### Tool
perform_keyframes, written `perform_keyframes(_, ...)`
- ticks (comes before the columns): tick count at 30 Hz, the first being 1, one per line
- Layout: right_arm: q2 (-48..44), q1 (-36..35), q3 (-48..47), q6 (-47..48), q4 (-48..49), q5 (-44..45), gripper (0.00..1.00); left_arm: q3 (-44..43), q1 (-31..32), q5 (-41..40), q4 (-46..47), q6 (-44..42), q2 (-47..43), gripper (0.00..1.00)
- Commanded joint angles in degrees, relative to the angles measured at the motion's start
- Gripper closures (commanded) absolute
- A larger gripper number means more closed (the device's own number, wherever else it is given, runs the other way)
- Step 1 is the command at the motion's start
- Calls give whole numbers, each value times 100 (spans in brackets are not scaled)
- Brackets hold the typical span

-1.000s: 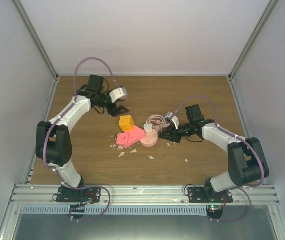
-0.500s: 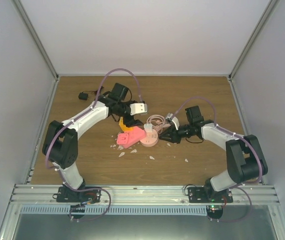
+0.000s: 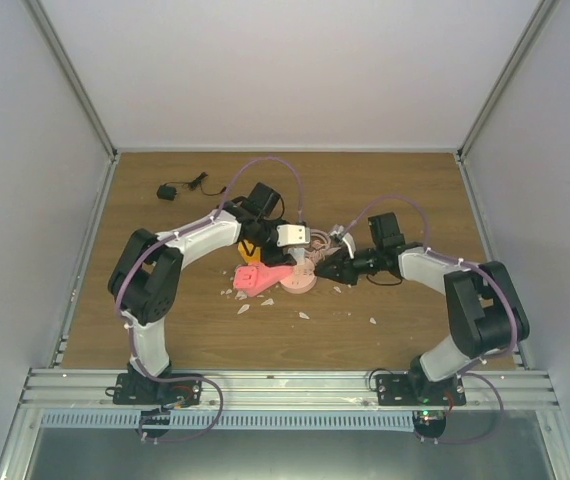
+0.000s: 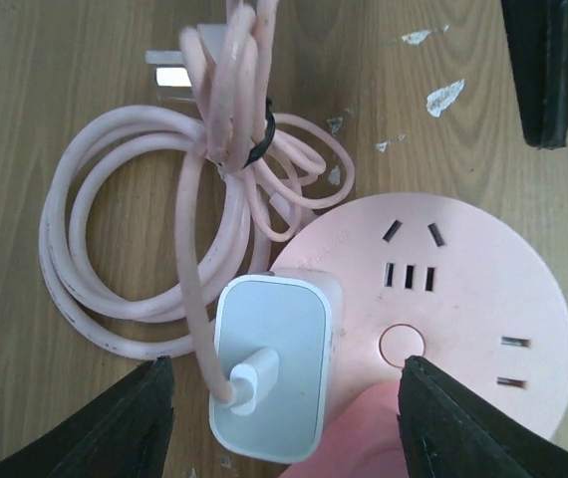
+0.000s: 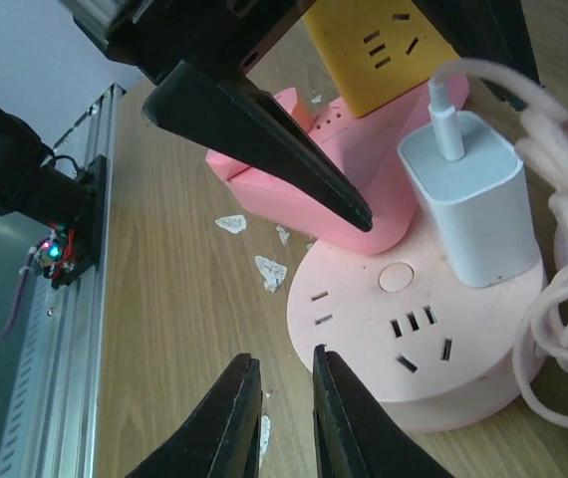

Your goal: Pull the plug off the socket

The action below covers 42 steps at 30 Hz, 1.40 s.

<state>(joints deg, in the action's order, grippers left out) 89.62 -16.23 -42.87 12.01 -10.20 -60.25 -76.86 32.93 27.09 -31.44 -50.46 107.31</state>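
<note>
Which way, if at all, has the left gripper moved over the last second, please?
Yes: the left gripper went rightward, from behind the yellow cube to above the plug in the round pink socket.

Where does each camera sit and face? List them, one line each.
Top external: above and behind the bases, looking down at the wooden table; left arm and right arm show.
Left wrist: straight above the white plastic plug in the round pink plastic socket; left fingers at bottom corners.
Right wrist: low beside them, facing sideways; right fingers below.
Both wrist views share plug and socket.

Plug [image 4: 269, 383] on socket [image 4: 463, 299]; cable coil [image 4: 65, 254] behind it.
</note>
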Motion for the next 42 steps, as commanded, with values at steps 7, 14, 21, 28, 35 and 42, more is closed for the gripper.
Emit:
perform_keyframes(7, 557, -59, 244, -704, 868, -313, 84, -37, 186, -132, 342, 154, 250, 62)
perform_keyframes(14, 758, -63, 288, -1165, 1421, -195, 86, -29, 188, -570, 415, 530, 263, 76)
perform_keyframes(21, 1348, -95, -33, -1970, 1898, -2, 87, 1, 195, -996, 394, 924, 237, 79)
perform_keyframes(28, 1874, -117, -141, -2220, 1862, 99, 89, -200, 205, -765, 281, 1322, 293, 79)
perform_keyframes(35, 2110, -119, -263, -2136, 1552, 350, 90, -295, 223, -591, 283, 1421, 332, 79)
perform_keyframes(42, 2342, -117, -305, -2015, 1351, 529, 91, -203, 390, -883, 461, 1300, 87, 82)
